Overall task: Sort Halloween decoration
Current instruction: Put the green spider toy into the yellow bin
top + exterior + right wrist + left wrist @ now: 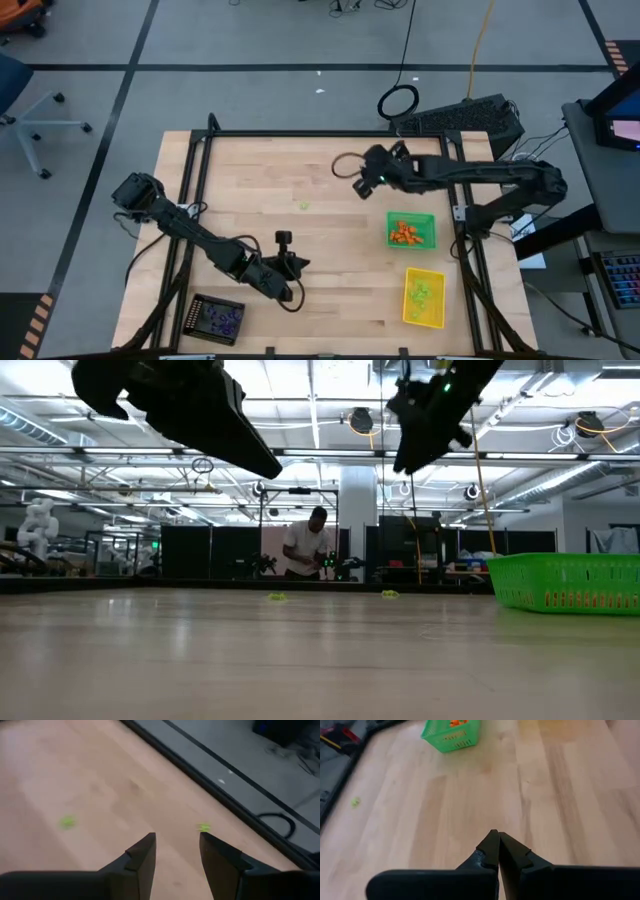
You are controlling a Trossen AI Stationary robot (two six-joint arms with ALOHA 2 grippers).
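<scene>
You find no readable text, label, brand, number or sign on anything in these four views.

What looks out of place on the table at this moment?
Two lime green trinkets, one and another, lie loose on the bare wood instead of in the yellow tray. The open right gripper hangs above them.
</scene>
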